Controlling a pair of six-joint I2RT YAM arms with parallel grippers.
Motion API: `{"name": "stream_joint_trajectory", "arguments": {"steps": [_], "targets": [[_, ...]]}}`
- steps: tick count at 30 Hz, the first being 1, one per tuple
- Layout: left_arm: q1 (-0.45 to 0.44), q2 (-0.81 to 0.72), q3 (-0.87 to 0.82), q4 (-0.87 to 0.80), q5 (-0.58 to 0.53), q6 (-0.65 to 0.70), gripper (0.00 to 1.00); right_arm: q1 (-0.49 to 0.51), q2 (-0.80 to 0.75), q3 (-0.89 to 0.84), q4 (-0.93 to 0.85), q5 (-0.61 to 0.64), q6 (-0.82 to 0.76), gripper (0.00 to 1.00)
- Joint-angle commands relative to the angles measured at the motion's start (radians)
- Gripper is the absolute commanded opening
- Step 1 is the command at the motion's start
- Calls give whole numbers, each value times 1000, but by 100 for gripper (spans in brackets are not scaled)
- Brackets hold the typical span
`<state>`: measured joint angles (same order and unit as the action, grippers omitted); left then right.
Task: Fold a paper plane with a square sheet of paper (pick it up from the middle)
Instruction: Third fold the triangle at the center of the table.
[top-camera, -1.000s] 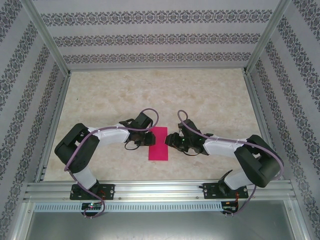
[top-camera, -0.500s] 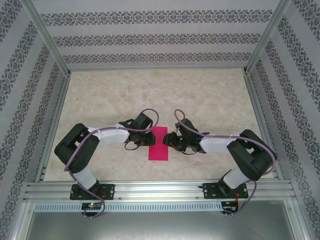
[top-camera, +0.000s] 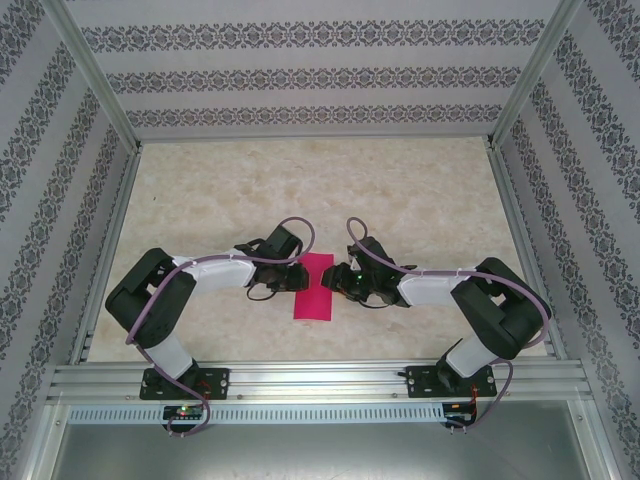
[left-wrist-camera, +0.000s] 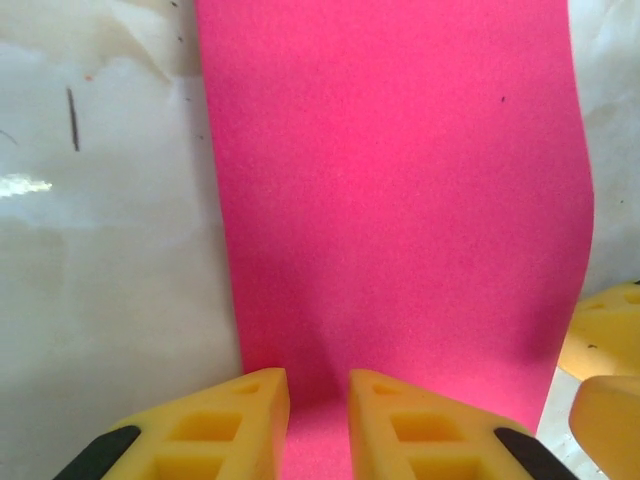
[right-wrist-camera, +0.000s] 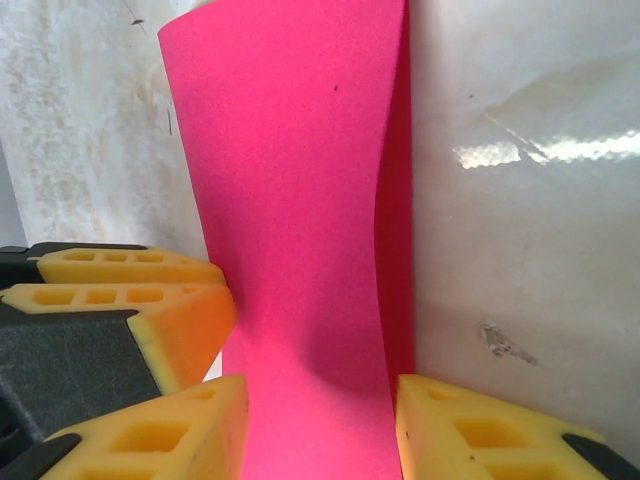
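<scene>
My left gripper (left-wrist-camera: 318, 388) holds steady, fingers narrowly parted over the square sheet of paper (top-camera: 313, 290), which lies between both grippers. My right gripper (right-wrist-camera: 322, 392), partly open, has nudged inward and bowed the sheet's edge upward; I judge the fold is beginning.

Matt magenta paper sheet (left-wrist-camera: 400, 200) — glossy marbled tabletop (left-wrist-camera: 100, 250), matt yellow pads (left-wrist-camera: 230, 430).

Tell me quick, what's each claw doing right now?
Left claw: narrowly open, tips resting on the pink paper; no clear grip.
Right claw: open, straddling the pink paper's lifted edge; whether it grips cannot be told.
</scene>
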<state>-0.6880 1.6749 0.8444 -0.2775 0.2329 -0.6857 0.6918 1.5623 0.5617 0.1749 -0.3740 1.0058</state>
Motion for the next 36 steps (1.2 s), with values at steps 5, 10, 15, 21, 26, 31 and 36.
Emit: {"name": "stream_joint_trajectory", "arguments": {"steps": [5, 10, 15, 21, 26, 31, 36], "targets": [[22, -15, -21, -10, -8, 6, 25, -6, 19, 14, 100, -29, 31, 44], [22, -15, -28, -11, -15, 5, 25, -12, 48, 31, 158, -54, 47, 44], [22, -31, -27, -23, -26, 11, 26, -24, 75, 47, 136, -51, 34, 42], [22, -92, -34, -10, -1, 53, 31, -38, 123, 82, 100, -84, 16, 21], [18, -250, -82, -39, 29, 167, 48, -39, 109, 84, 76, -81, 33, 10], [-111, -396, -98, -147, -76, 294, 55, -37, 78, 91, 47, -78, 56, 7], [-343, -359, -85, -192, -288, 337, 58, -37, 43, 99, 0, -62, 68, 8]]}}
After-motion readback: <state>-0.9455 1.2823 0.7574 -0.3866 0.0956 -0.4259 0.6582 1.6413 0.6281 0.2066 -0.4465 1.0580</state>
